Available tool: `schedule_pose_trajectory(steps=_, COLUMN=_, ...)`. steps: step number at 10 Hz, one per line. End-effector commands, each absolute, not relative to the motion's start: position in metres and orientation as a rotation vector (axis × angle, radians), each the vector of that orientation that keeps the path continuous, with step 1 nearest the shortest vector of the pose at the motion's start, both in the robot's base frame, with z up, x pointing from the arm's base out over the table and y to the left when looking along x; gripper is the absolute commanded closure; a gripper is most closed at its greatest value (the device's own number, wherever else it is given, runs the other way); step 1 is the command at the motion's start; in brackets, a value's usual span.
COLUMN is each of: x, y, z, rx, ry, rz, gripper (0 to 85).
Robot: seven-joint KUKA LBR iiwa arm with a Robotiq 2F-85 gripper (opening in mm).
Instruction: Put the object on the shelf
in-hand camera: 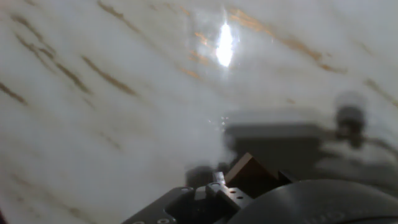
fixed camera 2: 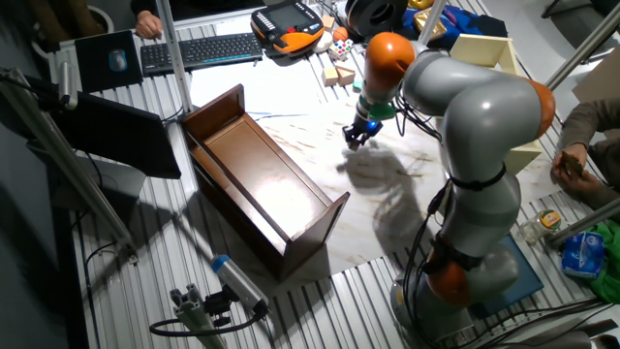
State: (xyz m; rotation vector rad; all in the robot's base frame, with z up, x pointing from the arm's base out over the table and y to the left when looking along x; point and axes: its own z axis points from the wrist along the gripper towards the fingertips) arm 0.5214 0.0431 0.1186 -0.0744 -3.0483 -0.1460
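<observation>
The object, a tiny tan-brown wooden cube, shows sharp at the bottom of the hand view, held between my fingers above the blurred marble-patterned sheet. In the fixed view my gripper hangs just over that sheet, right of the shelf's far end; the cube is too small to make out there. The shelf is a long dark brown glossy open box with taller end panels, lying diagonally at the table's middle left, and its inside is bare.
A cream-white box shelf stands behind my arm at the back right. Pale wooden blocks, a keyboard and an orange-black pendant lie at the back. A metal pole rises near the shelf's far end. A person's hand is at the right.
</observation>
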Motion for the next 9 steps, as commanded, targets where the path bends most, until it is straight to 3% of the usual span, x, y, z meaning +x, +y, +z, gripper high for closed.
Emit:
schedule_pose_trajectory(steps=1, x=0.516, y=0.064, z=0.180, rx=-0.136, ry=-3.040, rz=-0.152, gripper=85.0)
schedule_pose_trajectory(steps=4, x=0.501, y=0.080, z=0.191, rx=-0.150, ry=-3.054, rz=-0.156, gripper=85.0)
schedule_pose_trajectory(steps=9, x=0.500, y=0.079, z=0.191, rx=0.013, ry=-3.084, rz=-0.161, gripper=85.0)
